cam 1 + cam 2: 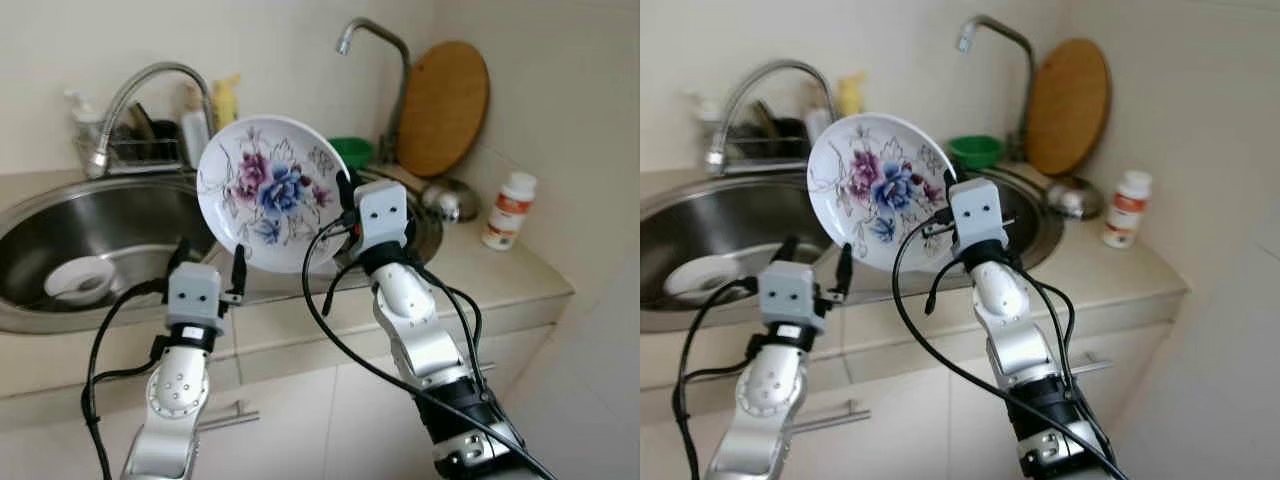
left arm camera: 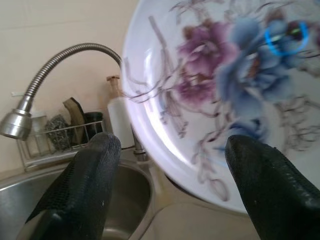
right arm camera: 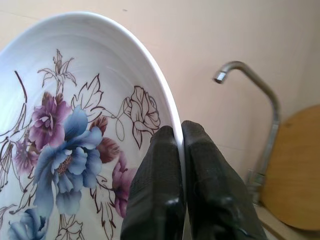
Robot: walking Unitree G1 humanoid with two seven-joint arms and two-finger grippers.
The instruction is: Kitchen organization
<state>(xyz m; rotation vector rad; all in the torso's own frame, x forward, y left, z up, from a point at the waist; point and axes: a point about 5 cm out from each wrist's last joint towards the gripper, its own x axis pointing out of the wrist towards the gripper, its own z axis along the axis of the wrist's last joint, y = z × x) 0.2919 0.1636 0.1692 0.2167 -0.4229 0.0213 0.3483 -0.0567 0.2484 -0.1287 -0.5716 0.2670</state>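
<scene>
**Up over the sink: a flowered plate held by its rim**

Broadly, a pale surface (image 1: 500, 275) runs along the wall, with white cupboard doors below it. Set into it on the robot's left is a large steel sink (image 1: 120, 225), and a small white dish (image 1: 80, 280) lies on its bottom. A curved steel tap (image 1: 150, 85) arches over the sink's far edge, in front of a wire rack (image 1: 145, 150) holding bottles and brushes. A second, thinner tap (image 1: 385, 45) rises further right, and a round wooden board (image 1: 443, 105) leans against the wall beside it. A green bowl (image 1: 352, 150) sits just behind the plate, and a white bottle with an orange label (image 1: 508, 210) stands on the surface near the right-hand wall.

The plate (image 1: 270, 190), white with blue and purple flowers, is held tilted up on edge in the air above the sink's near right side, its painted face turned towards the camera. The right gripper (image 3: 182, 150) has its fingers closed on the plate's right rim, one on each face. The left gripper (image 2: 170, 160) hovers just below the plate's lower left edge with its fingers spread apart, holding nothing and not touching the plate.
</scene>
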